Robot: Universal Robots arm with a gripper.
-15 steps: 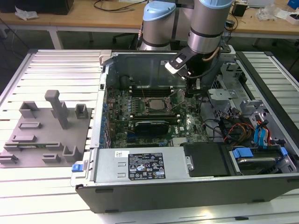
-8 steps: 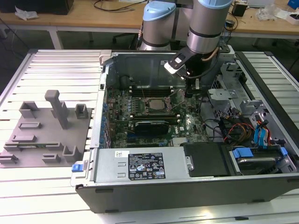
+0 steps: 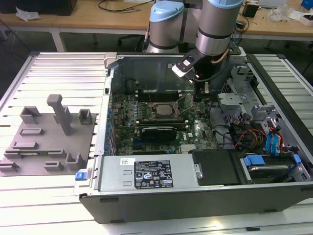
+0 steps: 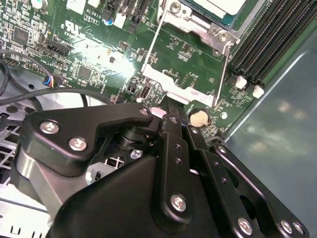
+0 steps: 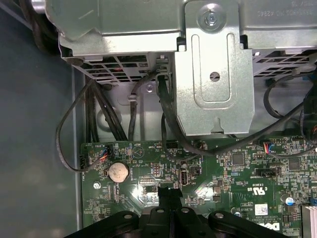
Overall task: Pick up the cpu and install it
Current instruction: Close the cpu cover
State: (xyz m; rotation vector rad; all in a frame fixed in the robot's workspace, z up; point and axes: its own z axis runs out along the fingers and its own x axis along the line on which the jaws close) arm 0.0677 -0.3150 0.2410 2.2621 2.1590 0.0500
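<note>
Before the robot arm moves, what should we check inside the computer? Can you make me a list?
1. The chip lies in its socket: ok.
2. The metal frame is shut over the chip: not ok, it stands open.
3. The gripper is at the frame: ok, it is right at the frame's far edge.
4. The round battery is clear of the gripper: cannot tell, they are very close.
5. The black cable is clear of the gripper: cannot tell, it runs close by the gripper's body.
</note>
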